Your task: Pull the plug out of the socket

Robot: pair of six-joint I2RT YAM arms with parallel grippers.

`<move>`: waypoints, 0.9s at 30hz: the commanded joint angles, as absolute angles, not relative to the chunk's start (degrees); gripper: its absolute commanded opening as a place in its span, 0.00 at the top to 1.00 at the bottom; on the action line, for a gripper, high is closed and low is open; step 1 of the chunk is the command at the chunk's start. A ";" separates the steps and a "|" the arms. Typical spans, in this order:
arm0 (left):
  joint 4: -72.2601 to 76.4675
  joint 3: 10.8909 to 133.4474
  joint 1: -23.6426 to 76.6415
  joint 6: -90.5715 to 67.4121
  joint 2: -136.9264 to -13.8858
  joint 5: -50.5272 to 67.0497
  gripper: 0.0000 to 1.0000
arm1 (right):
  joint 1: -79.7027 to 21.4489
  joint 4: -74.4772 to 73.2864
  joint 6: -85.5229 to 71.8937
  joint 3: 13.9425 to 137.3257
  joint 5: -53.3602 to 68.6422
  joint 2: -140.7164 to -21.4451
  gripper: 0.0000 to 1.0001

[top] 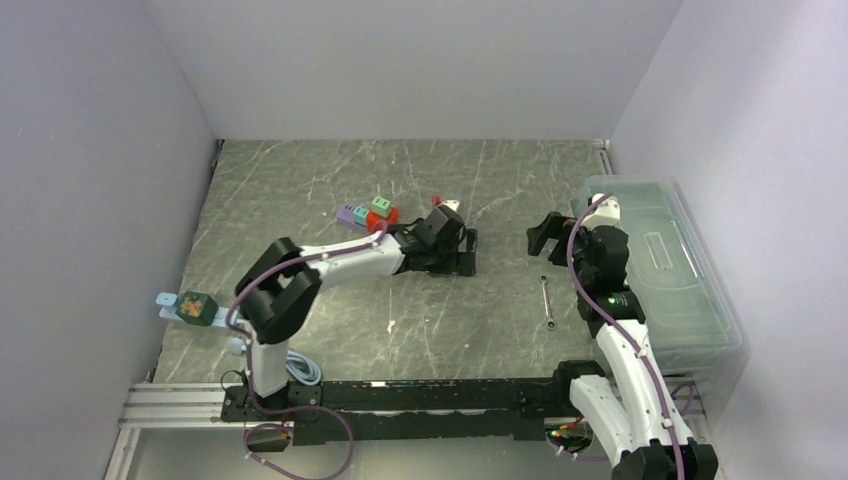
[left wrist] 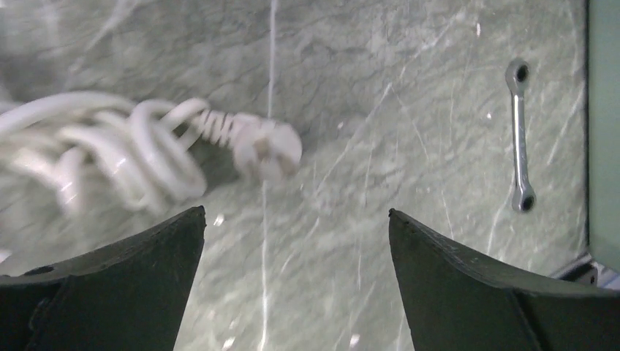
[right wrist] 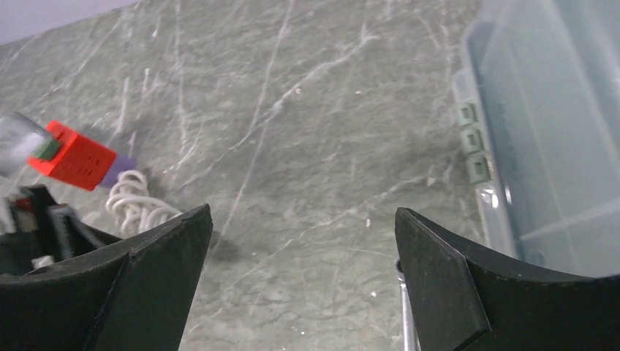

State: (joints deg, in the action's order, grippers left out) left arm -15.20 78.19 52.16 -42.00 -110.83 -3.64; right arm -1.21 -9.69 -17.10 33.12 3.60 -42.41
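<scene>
The white plug [left wrist: 267, 148] lies loose on the table at the end of its coiled white cable [left wrist: 139, 157], with no socket on it. It is just beyond my open, empty left gripper [left wrist: 296, 212] and shows in the left wrist view. The red socket block [top: 383, 219] sits in a cluster with a green block [top: 380, 205] and a purple block [top: 350, 213], left of the plug. It shows in the right wrist view [right wrist: 73, 155] beside the cable [right wrist: 135, 201]. My left gripper [top: 467, 252] is at mid-table. My right gripper [top: 540, 240] [right wrist: 303, 208] is open and empty, to the right.
A small metal wrench [top: 547, 302] lies on the table near my right gripper and shows in the left wrist view [left wrist: 519, 135]. A clear plastic bin [top: 690, 300] stands along the right wall [right wrist: 482, 168]. A green box sits on a light-blue piece at the table's left edge.
</scene>
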 commanded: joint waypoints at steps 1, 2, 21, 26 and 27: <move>-24.22 76.69 51.53 -38.94 -98.78 -6.84 0.00 | -1.14 -4.61 -17.41 36.91 12.55 -43.87 0.00; -25.63 75.63 51.13 -38.78 -96.16 -6.55 0.00 | -1.19 -3.94 -17.73 37.31 14.28 -44.39 0.00; -36.42 78.07 12.51 -31.22 -82.26 12.38 0.00 | -25.58 12.47 -8.04 50.37 26.73 -69.25 0.00; -35.16 81.95 4.93 -29.50 -85.59 12.80 0.01 | -30.60 11.63 -2.63 58.79 25.72 -83.32 0.00; -34.58 81.04 4.45 -28.77 -85.38 11.15 0.01 | -30.86 11.73 -2.19 60.23 25.29 -85.79 0.01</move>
